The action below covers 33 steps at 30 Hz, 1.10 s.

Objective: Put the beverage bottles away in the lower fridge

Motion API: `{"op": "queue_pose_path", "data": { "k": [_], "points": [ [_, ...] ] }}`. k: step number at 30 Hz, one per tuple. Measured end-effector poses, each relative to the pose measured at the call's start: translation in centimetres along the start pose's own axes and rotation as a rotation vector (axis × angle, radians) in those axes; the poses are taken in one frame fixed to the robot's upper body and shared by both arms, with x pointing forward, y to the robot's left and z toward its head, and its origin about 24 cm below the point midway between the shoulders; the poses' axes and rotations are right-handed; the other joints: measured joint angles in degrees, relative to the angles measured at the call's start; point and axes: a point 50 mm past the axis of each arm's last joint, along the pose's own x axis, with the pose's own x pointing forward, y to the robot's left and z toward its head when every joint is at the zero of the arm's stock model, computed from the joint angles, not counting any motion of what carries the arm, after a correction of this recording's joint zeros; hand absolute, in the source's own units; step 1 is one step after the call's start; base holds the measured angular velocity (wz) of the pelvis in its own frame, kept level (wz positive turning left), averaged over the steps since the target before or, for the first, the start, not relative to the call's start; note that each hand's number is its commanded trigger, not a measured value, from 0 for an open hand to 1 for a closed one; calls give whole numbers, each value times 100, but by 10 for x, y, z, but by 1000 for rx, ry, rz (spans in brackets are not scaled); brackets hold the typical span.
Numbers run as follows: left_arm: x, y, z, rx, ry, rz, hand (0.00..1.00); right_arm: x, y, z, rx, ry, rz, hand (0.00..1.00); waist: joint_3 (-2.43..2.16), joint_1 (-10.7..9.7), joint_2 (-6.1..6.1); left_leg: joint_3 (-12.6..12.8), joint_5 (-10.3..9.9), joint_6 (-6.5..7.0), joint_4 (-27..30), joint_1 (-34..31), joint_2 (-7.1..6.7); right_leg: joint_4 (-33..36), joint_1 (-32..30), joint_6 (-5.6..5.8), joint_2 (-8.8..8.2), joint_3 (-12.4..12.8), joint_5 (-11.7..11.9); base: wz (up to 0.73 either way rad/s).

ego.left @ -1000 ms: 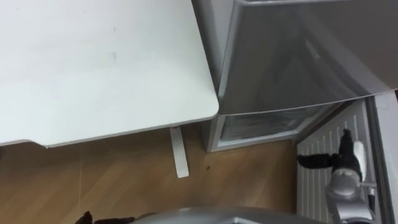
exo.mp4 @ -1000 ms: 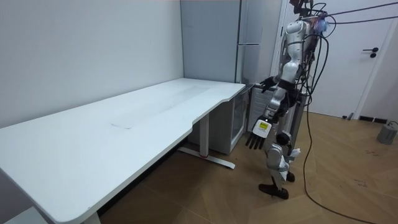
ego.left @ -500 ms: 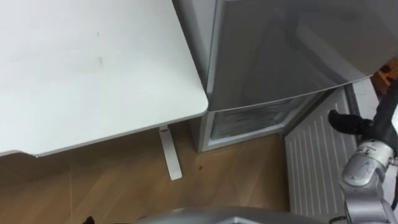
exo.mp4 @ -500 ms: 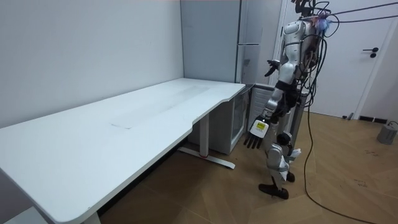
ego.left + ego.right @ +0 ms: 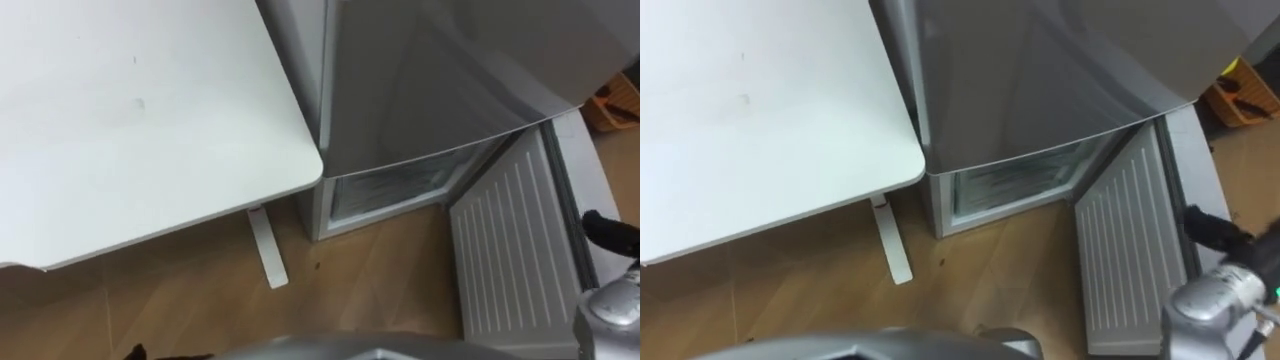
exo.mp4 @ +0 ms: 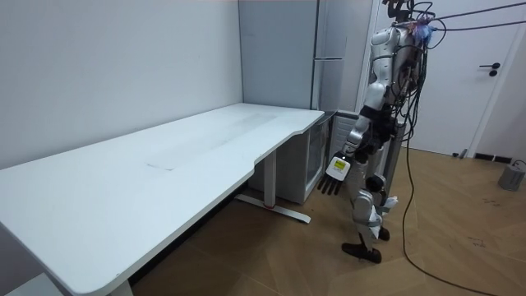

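Lower fridge (image 5: 390, 187) sits right beside the white surface (image 5: 130, 120), door (image 5: 505, 250) wide open; left hand (image 6: 331, 182) hangs with relaxed fingers, right hand (image 5: 612, 232) by the door, can't tell its grip

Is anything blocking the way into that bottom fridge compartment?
Nothing visible does: the lower door stands swung open, and the floor before the lower compartment is bare.
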Motion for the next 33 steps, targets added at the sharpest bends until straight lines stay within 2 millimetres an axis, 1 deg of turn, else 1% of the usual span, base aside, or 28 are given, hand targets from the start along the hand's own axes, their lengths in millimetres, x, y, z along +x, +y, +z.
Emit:
{"op": "queue_pose_path", "data": {
  "k": [2,3,4,6,9,11,12,16,19,20,23,24,25,27,31,33],
  "points": [
    [0,1,1,-4,-6,1,0,8,-13,-16,23,111,-53,0,0,3,-11,28,8,14,3,-41,-6,8,-51,1,-2,31,0,-6],
    [-1,2,0,-7,-7,3,0,10,-18,-20,53,157,-80,0,-1,-8,-14,41,8,14,3,-38,-7,10,-57,1,0,54,0,-8],
    [-1,2,1,-11,-11,4,0,11,-20,-22,76,182,-93,0,-3,-28,-21,34,8,14,2,-32,-8,2,-55,1,0,60,0,-4],
    [-1,8,-1,-24,-3,17,0,17,-28,-36,122,289,-142,0,-6,-73,-56,26,8,14,4,-12,-6,-6,-39,6,10,101,3,0],
    [-3,15,-5,-32,8,23,0,21,-36,-52,157,404,-180,0,-3,-85,-66,26,8,14,-1,41,2,10,-38,0,21,134,17,-9],
    [-3,19,-9,-50,19,34,0,20,-40,-60,185,454,-189,0,0,-114,-57,17,8,14,-4,55,2,4,-28,-1,21,131,17,-5],
    [-4,21,-9,-61,22,41,0,19,-42,-67,194,496,-192,0,-1,-122,-59,19,8,14,-12,66,2,0,-22,-1,20,138,16,0],
    [-4,25,-7,-57,22,49,0,14,-45,-81,226,594,-186,0,-1,-111,-66,6,8,14,-15,68,-4,-12,-35,0,16,142,16,0],
    [-4,27,-8,-55,31,41,0,9,-48,-94,283,671,-187,0,15,-147,-80,-21,8,14,-2,67,-8,-18,10,2,12,122,15,3],
    [-4,27,-9,-54,36,40,0,7,-47,-99,318,701,-180,0,17,-141,-110,-22,8,14,11,76,-6,-24,36,2,12,119,15,6],
    [-5,27,-13,-48,47,39,0,2,-48,-107,370,749,-152,0,15,-133,-165,-52,8,14,12,75,0,-22,47,0,25,130,14,4],
    [-5,28,-14,-48,51,40,0,1,-48,-109,374,755,-148,0,10,-132,-162,-60,8,14,13,74,1,-23,49,0,27,131,14,0],
    [-5,28,-16,-48,60,41,0,-1,-47,-111,380,767,-137,0,-4,-120,-141,-65,8,14,7,77,2,-41,58,-1,34,145,15,0],
    [-6,29,-19,-47,72,43,0,-6,-48,-118,407,789,-115,0,-9,-102,-132,-75,7,14,2,83,15,-108,87,-11,52,142,60,-2],
    [-6,30,-21,-28,80,46,0,-8,-48,-121,437,791,-71,0,-8,-101,-97,-120,-5,16,-13,151,24,-110,167,-16,65,105,79,-2],
    [-6,29,-20,4,79,48,0,-9,-46,-121,433,773,-36,0,-7,-108,-75,-182,-15,21,-39,138,20,-105,163,-19,69,103,81,0]
  ]
}}
